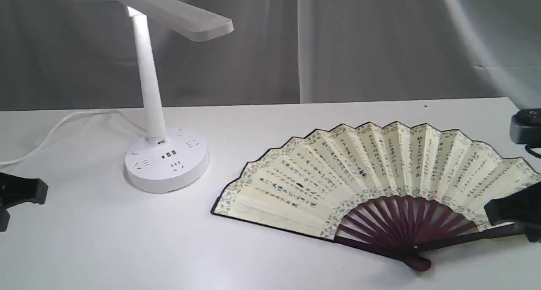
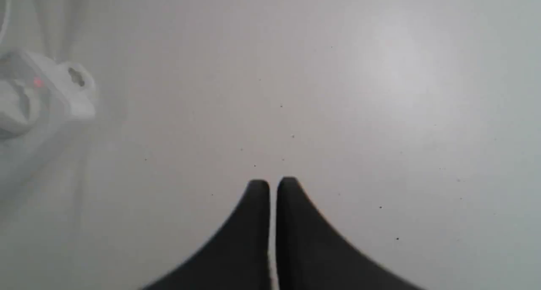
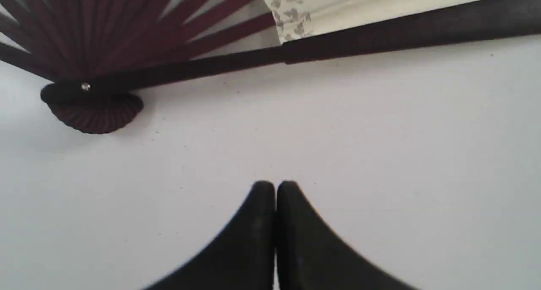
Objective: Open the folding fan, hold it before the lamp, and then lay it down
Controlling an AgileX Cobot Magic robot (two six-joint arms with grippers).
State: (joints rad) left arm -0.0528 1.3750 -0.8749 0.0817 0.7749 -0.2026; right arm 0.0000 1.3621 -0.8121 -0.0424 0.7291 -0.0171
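Note:
The folding fan [image 1: 363, 176] lies spread open and flat on the white table [image 1: 105, 247], cream leaf with black calligraphy, maroon ribs meeting at a pivot [image 3: 86, 87]. The lamp [image 1: 160, 112] stands upright at the left, its head lit. My right gripper [image 3: 274, 186] is shut and empty, hovering over bare table just clear of the fan's dark guard [image 3: 380, 36]; in the exterior view it shows as a dark shape [image 1: 513, 209] at the fan's right end. My left gripper [image 2: 273, 182] is shut and empty over bare table, at the far left edge [image 1: 19, 192].
The lamp's white cord [image 1: 55, 131] runs left off the table. A white power plug block [image 2: 46, 91] with a red light lies near the left gripper. A grey curtain [image 1: 359, 45] hangs behind the table. A dark camera mount [image 1: 526, 127] sits at the right edge.

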